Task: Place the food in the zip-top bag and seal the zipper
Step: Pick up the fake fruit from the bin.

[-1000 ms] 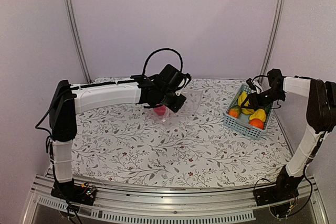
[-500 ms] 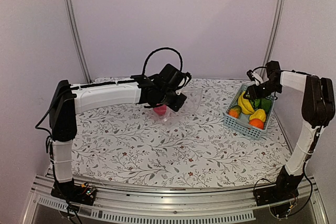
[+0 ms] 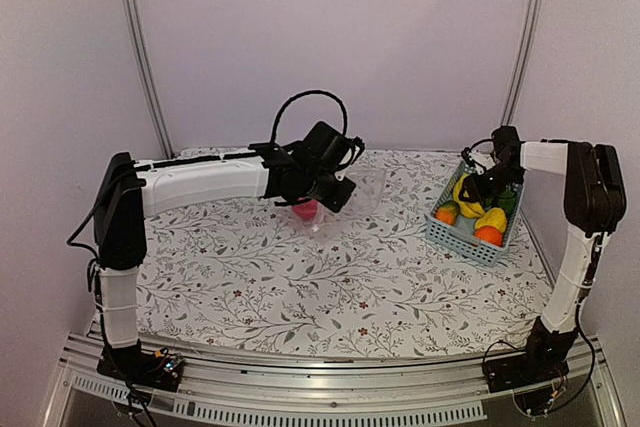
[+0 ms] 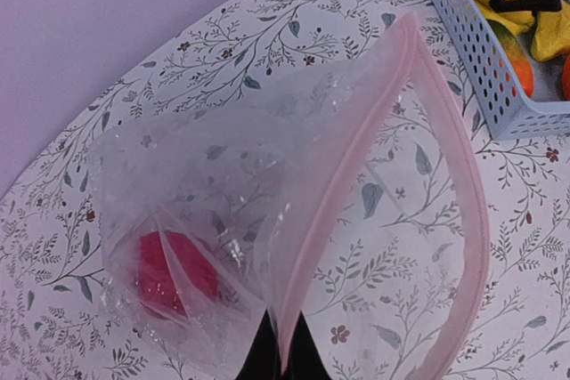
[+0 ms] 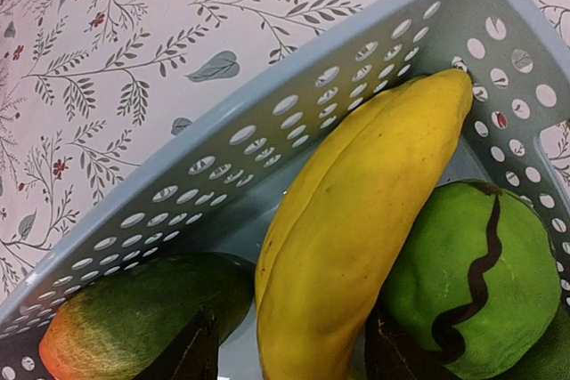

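The clear zip-top bag [image 4: 267, 166] lies on the table with its mouth held open; its pink zipper strip [image 4: 356, 157] curves upward. A red food piece [image 4: 174, 273] sits inside it, also seen from above [image 3: 305, 210]. My left gripper [image 4: 283, 355] is shut on the bag's mouth edge. My right gripper [image 5: 289, 353] is open inside the light-blue basket [image 5: 267, 131], its fingers [image 5: 189, 353] on either side of a yellow banana [image 5: 356, 220]. A green piece [image 5: 472, 273] and a green-orange piece [image 5: 116, 318] lie beside the banana.
The basket [image 3: 462, 235] stands at the table's right side, close to the right frame post, and holds several toy fruits. The bag [image 3: 358, 192] lies at the back centre. The table has a floral cloth [image 3: 330, 277].
My right arm has drawn back and swung its gripper left over the basket's far end, down around the banana. The left arm and the bag have not moved.
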Available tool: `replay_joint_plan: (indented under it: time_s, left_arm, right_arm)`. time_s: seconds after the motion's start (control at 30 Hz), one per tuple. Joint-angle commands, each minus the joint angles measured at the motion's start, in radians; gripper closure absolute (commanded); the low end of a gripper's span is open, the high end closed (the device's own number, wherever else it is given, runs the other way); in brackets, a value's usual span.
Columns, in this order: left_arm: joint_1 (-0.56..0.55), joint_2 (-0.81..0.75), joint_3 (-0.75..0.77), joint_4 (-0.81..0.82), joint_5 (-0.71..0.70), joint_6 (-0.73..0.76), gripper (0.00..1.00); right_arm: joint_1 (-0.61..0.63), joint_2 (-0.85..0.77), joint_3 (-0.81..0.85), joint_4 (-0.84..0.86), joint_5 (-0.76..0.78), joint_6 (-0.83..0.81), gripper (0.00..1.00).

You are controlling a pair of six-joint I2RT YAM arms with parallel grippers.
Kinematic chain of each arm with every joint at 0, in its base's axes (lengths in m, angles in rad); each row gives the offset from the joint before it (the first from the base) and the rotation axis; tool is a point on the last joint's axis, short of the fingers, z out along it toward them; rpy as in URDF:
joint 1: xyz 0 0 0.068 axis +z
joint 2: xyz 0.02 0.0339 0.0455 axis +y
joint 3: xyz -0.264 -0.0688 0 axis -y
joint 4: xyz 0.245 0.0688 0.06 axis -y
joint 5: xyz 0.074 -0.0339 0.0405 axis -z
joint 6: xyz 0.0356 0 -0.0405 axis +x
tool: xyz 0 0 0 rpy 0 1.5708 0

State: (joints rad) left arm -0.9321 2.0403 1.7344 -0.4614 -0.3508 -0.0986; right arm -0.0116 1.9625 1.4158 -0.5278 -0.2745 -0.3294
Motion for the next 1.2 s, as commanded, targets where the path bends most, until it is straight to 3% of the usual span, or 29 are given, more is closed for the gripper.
replay_joint_plan:
  time_s: [0.0, 0.3, 0.57, 0.87, 1.17]
  left_arm:
    - [-0.005, -0.014, 0.001, 0.013, 0.004, -0.008, 1.00]
    - [-0.004, -0.014, -0.003, 0.013, 0.011, -0.020, 1.00]
    - [-0.003, -0.001, 0.008, 0.022, 0.012, -0.035, 1.00]
    - [0.024, 0.016, 0.045, 0.064, 0.077, -0.150, 1.00]
    - [0.059, 0.032, 0.078, 0.170, 0.184, -0.290, 1.00]
  right_arm:
    - [0.004, 0.053, 0.023, 0.009, 0.061, 0.014, 0.46]
    - [0.005, -0.050, -0.020, 0.046, 0.060, 0.045, 0.72]
    - [0.005, -0.257, -0.069, 0.022, 0.023, 0.041, 0.83]
    - [0.005, -0.452, -0.134, 0.066, -0.412, 0.024, 0.98]
    - [0.059, -0.538, -0.123, 0.175, -0.703, 0.142, 1.00]
